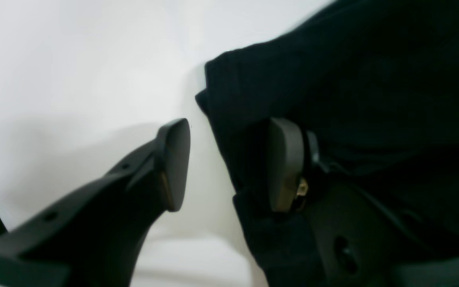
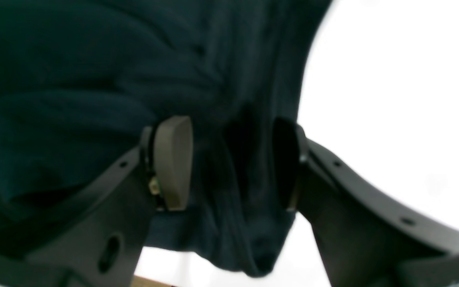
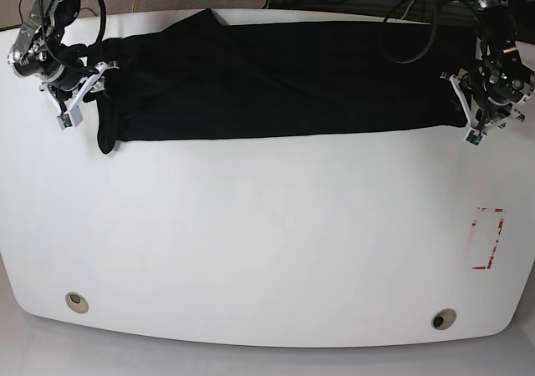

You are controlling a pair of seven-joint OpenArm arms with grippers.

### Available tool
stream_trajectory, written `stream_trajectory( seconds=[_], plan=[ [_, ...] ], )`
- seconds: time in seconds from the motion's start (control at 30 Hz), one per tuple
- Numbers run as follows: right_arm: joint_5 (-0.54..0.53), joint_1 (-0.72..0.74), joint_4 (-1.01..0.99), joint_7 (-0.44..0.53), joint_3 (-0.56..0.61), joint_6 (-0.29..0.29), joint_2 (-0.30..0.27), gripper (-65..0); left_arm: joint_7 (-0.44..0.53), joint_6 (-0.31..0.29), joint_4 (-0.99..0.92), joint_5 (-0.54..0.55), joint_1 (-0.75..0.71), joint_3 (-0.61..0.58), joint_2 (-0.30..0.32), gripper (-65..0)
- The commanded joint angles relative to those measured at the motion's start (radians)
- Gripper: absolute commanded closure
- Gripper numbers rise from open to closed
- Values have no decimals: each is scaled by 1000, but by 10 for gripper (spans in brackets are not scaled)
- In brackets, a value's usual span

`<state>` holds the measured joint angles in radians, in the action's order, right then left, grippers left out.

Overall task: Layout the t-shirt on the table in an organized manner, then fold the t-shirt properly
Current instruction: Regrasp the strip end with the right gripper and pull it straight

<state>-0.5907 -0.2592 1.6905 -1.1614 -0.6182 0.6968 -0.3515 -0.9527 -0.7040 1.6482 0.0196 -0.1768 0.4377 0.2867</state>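
Note:
The black t-shirt [image 3: 276, 79] lies as a long band along the far edge of the white table [image 3: 267, 242]. One end droops toward me as a small point at the left. My right gripper [image 3: 84, 92] is at that left end. In the right wrist view it [image 2: 231, 121] stands open with a fold of t-shirt [image 2: 94, 79] between its fingers, neither pad pressed on it. My left gripper [image 3: 462, 109] is at the opposite end. In its own view it [image 1: 229, 123] is open astride the t-shirt's [image 1: 353, 99] edge, one finger [image 1: 285, 167] over cloth, the other [image 1: 173, 163] over bare table [image 1: 74, 59].
A red-outlined rectangle [image 3: 487, 238] is marked near the table's right edge. Two round grommet holes [image 3: 76, 302] [image 3: 443, 318] sit near the front edge. Cables [image 3: 401, 0] run behind the far edge.

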Motion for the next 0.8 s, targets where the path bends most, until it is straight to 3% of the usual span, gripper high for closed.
stream_trajectory(
  seconds=[0.0,0.27,0.53,0.77],
  plan=[
    [-16,4,82,14,-32,1,-16,-306,10,6,24,3,10,5,13,-288],
    [-16,73,245,-45,-33,1,30,-306,2,6,151,6,12,5,7,-288],
    [-7,205,185,-91,-1,1,98,-306,-47,6,214,3,52,5,-53,-288],
    [150,283,38,-12,59,1,107,-309,-48,6,211,-4,52,-3,-90,-288]
  ],
)
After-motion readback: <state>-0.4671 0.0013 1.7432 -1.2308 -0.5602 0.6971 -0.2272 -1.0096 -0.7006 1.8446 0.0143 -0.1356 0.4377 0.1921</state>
